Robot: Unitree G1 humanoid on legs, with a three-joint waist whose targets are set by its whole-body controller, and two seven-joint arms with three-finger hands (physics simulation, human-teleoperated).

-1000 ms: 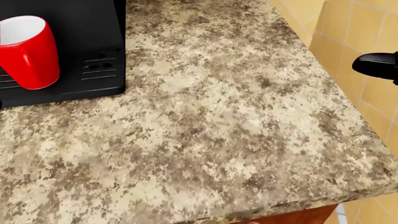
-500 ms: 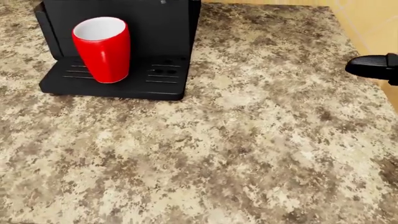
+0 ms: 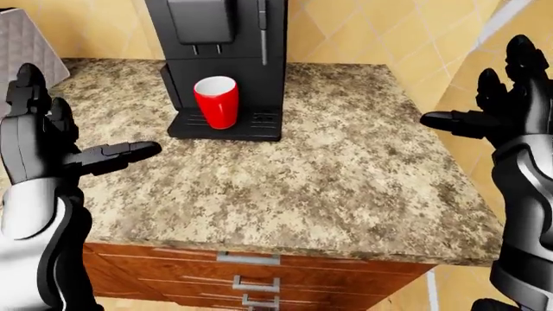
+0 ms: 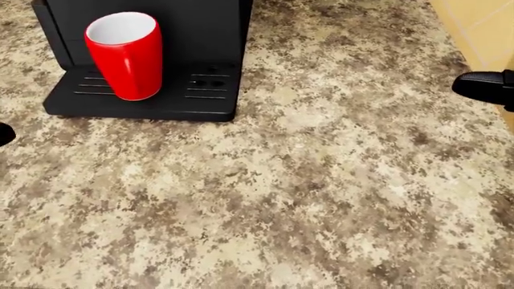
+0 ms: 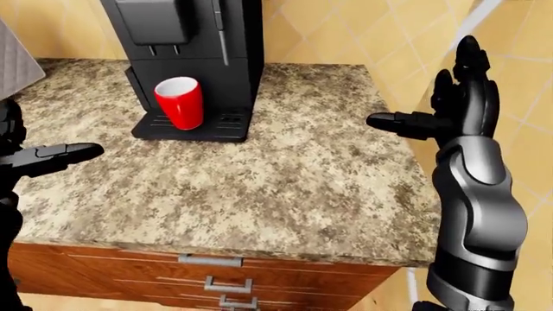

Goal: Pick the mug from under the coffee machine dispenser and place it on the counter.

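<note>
Approach phase: mug not yet touched, both hands empty and spread.

Red mug (image 3: 216,101) stands upright on the drip tray of the coffee machine (image 3: 223,45), under the dispenser, in the upper-middle of the left-eye view; its long axis is vertical, open rim up. Left hand (image 3: 41,139) sits at the frame's left edge, fingers splayed, thumb pointing toward the centre, holding nothing; mug lies up and to the right of it. Right hand (image 5: 449,107) is raised at the right edge, likewise open and empty, with the mug well apart to its left across bare counter (image 3: 345,168). Judgement: left hand looks somewhat nearer; a side grasp round the mug's wall suits the upright axis.
</note>
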